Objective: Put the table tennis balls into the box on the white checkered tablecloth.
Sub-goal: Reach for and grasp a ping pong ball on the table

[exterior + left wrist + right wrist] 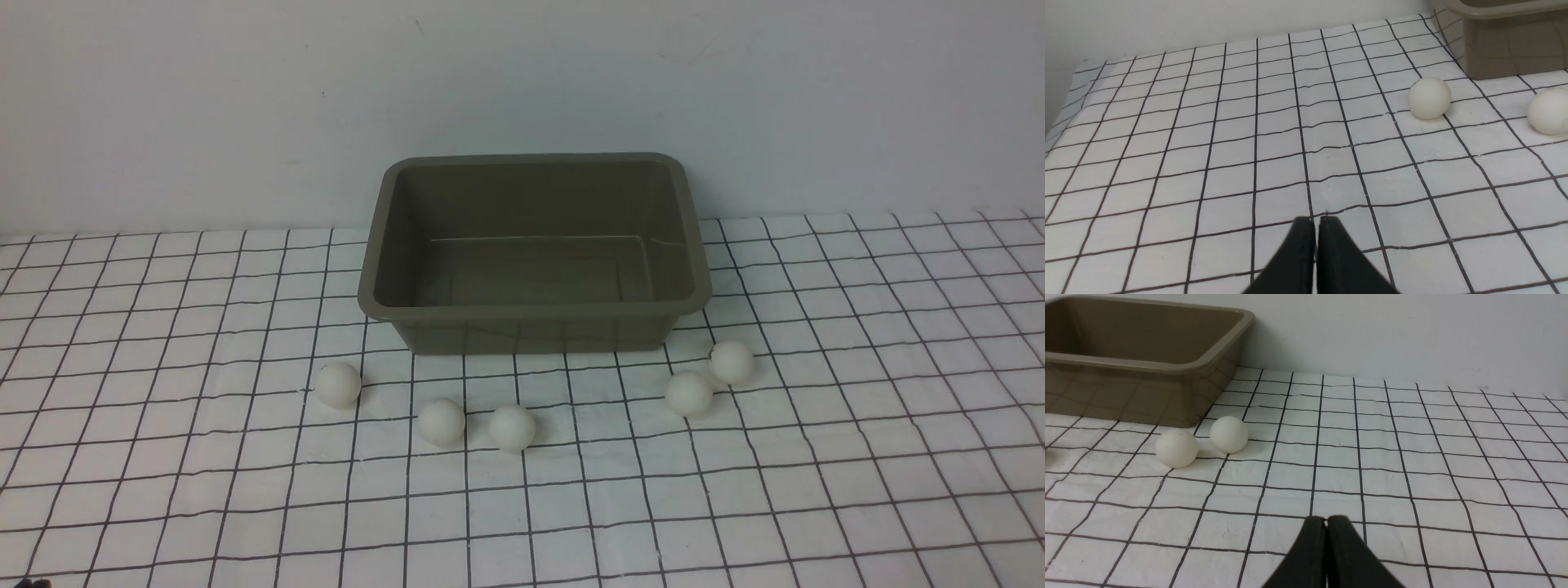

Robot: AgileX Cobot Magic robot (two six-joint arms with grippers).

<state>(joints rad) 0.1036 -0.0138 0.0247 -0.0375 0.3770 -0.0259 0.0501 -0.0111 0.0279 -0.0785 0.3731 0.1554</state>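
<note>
Box (535,335) upright, opening up, long axis running left to right

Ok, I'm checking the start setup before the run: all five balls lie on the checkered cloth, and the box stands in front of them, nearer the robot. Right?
Not quite: the front view shows the box beyond the balls, farther from the robot. All five do lie on the checkered cloth.

left end effector (1316,220) closed, right end effector (1326,520) closed
</note>
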